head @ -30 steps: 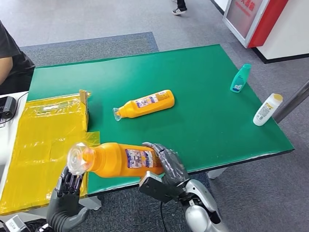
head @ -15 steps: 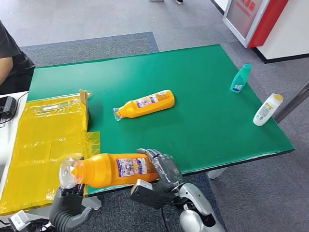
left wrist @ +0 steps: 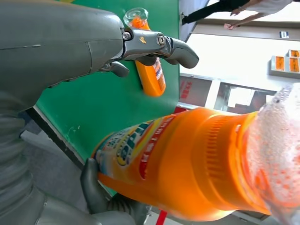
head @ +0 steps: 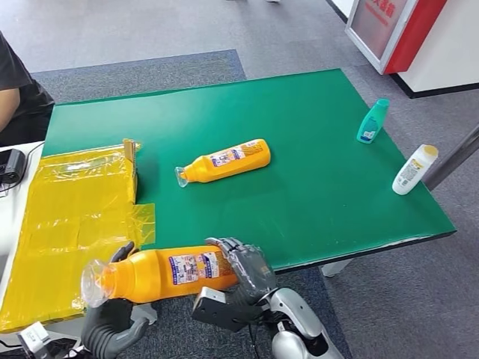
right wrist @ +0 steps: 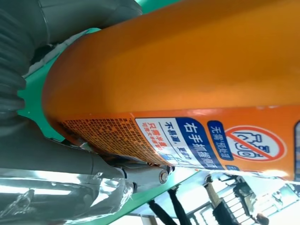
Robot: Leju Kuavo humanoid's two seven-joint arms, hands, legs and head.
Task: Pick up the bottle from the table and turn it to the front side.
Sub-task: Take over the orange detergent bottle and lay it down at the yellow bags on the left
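My right hand (head: 245,268) grips the base end of an orange bottle (head: 164,271) with a clear cap. The bottle lies level in the air, over the near edge of the green table (head: 316,172), cap pointing left. Close up, its printed label faces the right wrist camera (right wrist: 212,140) and my right hand (right wrist: 53,161) wraps the body. My left hand (head: 107,325) sits just under the bottle's neck with its fingers (left wrist: 159,44) spread, and it does not grip the bottle (left wrist: 198,159). A second orange bottle (head: 226,161) lies on its side mid-table.
A yellow plastic sheet (head: 67,217) covers the table's left end. A teal bottle (head: 373,121) and a white bottle (head: 414,170) stand near the right edge. A person (head: 17,90) sits at the far left. A red and white stand (head: 395,30) is at the back right.
My right hand has carried the bottle down and to the left, toward my body and past the table's near edge. The left hand has shifted slightly to the right beneath the neck.
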